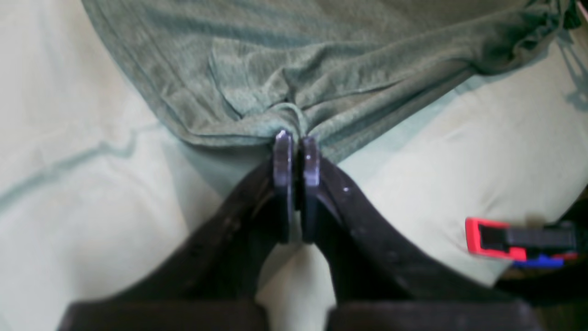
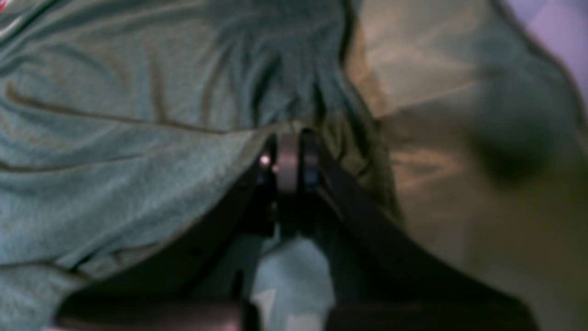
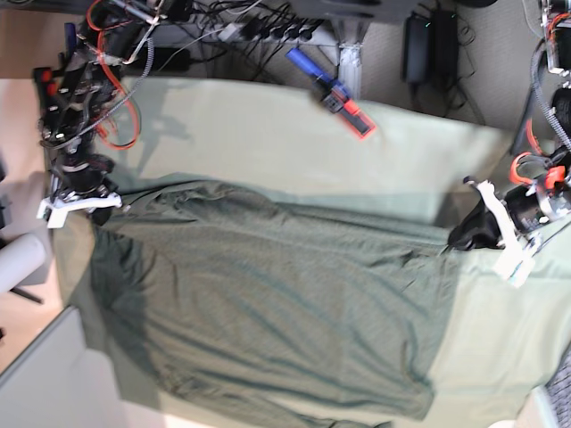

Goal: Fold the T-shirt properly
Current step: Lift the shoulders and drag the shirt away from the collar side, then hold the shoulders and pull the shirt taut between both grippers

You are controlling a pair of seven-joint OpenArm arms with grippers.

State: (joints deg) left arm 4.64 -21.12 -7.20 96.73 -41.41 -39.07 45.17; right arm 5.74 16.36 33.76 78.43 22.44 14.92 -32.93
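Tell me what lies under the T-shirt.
Under the T-shirt lies the pale green table cloth, showing beyond its edges on several sides. Whatever sits beneath the shirt's middle is covered and cannot be seen, as is the table surface under the cloth.

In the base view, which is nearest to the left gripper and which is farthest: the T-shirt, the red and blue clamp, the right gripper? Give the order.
From the left gripper, at the right of the view:
1. The T-shirt: its edge is pinched in this gripper.
2. The red and blue clamp: at the table's far edge, near the middle.
3. The right gripper: across the shirt, at the left.
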